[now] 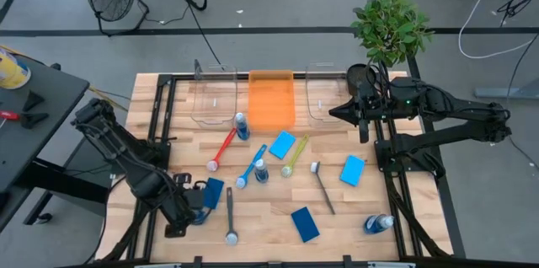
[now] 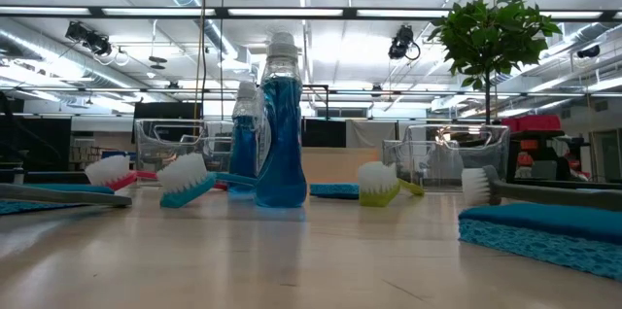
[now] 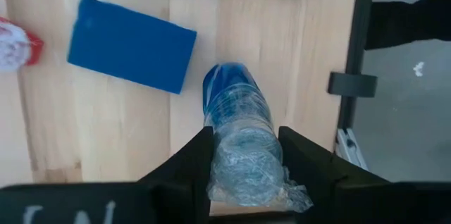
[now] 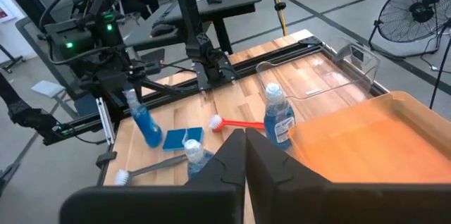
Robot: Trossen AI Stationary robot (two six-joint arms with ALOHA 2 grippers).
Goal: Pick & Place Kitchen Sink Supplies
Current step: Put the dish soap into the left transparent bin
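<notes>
At lower left of the high view, my left gripper (image 3: pixel 243 155) clamps a clear bottle (image 3: pixel 236 136) of blue liquid, its cap hidden between my fingers; beside it lies a blue sponge (image 3: pixel 132 43). My right gripper (image 4: pixel 244 155) is closed, empty.

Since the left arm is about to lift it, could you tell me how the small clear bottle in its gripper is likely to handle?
The bottle, gripped near its cap by the left gripper, looks like thin clear plastic, so it may flex or slip. Its blue liquid could slosh and shift the weight when lifted. Its round body would probably roll if dropped on the table.
</notes>
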